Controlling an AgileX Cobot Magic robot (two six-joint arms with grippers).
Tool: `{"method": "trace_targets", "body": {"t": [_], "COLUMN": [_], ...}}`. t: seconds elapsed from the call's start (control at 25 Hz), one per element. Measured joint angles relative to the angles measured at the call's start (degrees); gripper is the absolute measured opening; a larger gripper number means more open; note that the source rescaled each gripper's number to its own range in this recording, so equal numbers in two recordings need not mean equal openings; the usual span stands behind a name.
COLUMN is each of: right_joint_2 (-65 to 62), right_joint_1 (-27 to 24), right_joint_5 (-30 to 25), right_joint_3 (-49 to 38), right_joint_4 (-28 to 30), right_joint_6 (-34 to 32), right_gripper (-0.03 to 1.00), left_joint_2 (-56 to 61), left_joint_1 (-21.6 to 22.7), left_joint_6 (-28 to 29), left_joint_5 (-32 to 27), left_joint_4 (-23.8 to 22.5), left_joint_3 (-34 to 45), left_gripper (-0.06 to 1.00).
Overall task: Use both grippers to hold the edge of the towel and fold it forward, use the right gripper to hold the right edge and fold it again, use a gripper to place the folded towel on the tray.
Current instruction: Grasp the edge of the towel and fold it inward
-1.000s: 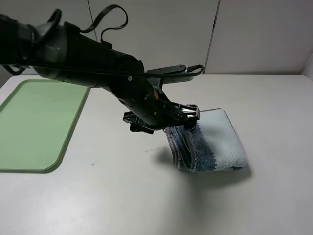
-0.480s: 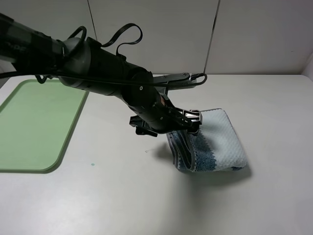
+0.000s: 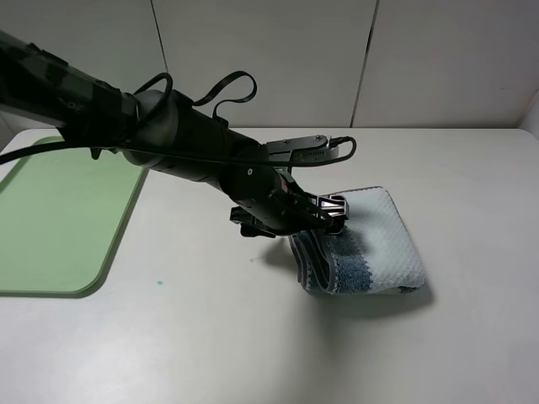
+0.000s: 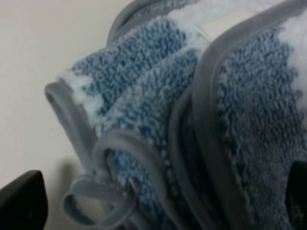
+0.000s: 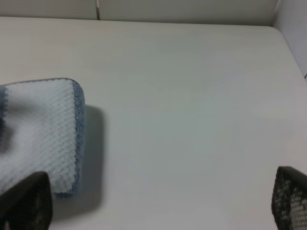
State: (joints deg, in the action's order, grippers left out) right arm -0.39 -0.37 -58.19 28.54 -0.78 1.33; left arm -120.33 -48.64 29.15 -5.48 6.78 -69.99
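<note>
Grasping step appears in hand; left gripper (image 3: pixel 332 207), jaws apart astride the folded towel (image 3: pixel 383 240) at centre right; next: clamp, lift, carry to tray (image 3: pixel 50 210) at left.

Soft, even light from above fills the high view, leaving the white counter (image 3: pixel 472 337) bright and free of glare. The towel (image 3: pixel 370 244) throws a diffuse shadow toward the counter's near edge and right edge; the left arm (image 3: pixel 168 135) leaves a fainter one beneath it. The left wrist view is dim, its terry loops soft at close range. In the right wrist view the towel looks hazy, and the fingertips (image 5: pixel 26 203) of the right gripper (image 5: pixel 156 203) are out of focus.
</note>
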Motion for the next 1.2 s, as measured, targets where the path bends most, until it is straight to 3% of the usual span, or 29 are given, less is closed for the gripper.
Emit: {"method": "trace_targets", "body": {"t": [0.68,0.76,1.08,1.2], "right_joint_2": [0.0,0.0,0.0,0.0], "right_joint_1": [0.0,0.0,0.0,0.0], "right_joint_5": [0.0,0.0,0.0,0.0], "right_joint_3": [0.0,0.0,0.0,0.0], "right_joint_4": [0.3,0.3,0.3,0.3], "right_joint_6": [0.0,0.0,0.0,0.0], "right_gripper": [1.0,1.0,1.0,1.0], "left_joint_2": [-6.3,-6.5,-6.8,-6.8], "left_joint_1": [-3.2,-3.4,-3.7,-3.7], "left_joint_6": [0.3,0.3,0.3,0.3], "left_joint_5": [5.1,5.5,5.5,5.5], "left_joint_4": [0.7,0.9,1.6,1.6], "left_joint_3": [-4.9,-4.9,-5.0,-5.0], "left_gripper": [0.97,0.88,0.18,0.16]}}
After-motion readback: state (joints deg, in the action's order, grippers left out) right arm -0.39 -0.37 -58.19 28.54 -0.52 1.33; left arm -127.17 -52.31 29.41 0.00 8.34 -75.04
